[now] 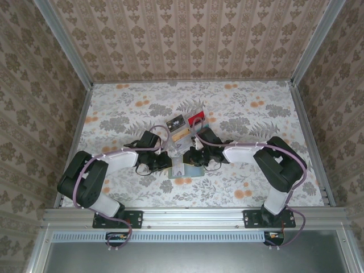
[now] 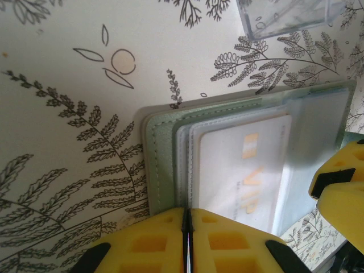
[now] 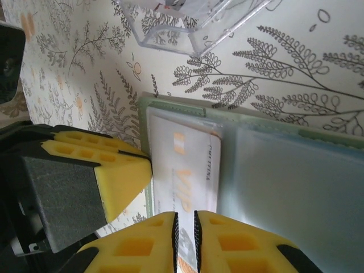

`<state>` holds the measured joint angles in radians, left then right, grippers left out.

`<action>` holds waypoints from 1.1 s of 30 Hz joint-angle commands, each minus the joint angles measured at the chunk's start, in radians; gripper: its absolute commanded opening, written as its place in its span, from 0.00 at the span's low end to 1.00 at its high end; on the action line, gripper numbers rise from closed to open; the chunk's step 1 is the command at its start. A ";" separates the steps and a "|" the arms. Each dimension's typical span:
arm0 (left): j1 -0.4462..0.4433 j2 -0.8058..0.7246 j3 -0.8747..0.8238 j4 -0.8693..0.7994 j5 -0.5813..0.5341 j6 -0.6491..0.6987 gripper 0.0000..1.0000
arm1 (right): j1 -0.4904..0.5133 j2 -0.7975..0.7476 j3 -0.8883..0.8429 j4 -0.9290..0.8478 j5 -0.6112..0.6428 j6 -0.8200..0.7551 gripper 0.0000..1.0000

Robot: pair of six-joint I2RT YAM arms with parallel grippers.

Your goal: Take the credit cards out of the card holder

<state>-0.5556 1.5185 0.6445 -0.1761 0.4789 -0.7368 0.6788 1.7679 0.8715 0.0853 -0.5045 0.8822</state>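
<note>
Three cards lie in the clear box, at 12 o'clock from the grippers: black card [image 1: 176,121], red card [image 1: 196,116], and tan card [image 1: 182,135], the nearest. Holder [image 2: 162,165] lies open and flat, mid-table, between both wrists. Left gripper [image 2: 187,236]: fingers nearly together on the holder's edge, at 6 o'clock in its wrist view. Right gripper [image 3: 185,236]: fingers nearly together, a thin slit between them, at the end of the pale VIP card [image 3: 190,170], which lies on the holder's panel. Clear box [image 3: 182,25] sits just beyond the holder at 12 o'clock.
</note>
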 commanded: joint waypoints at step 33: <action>0.032 0.014 -0.003 -0.066 -0.034 0.042 0.18 | -0.034 -0.043 -0.075 0.036 -0.015 -0.039 0.00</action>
<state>-0.5411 1.5417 0.6556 -0.1734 0.4984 -0.7212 0.6575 1.7672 0.8227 0.1249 -0.5327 0.8726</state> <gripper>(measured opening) 0.181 0.066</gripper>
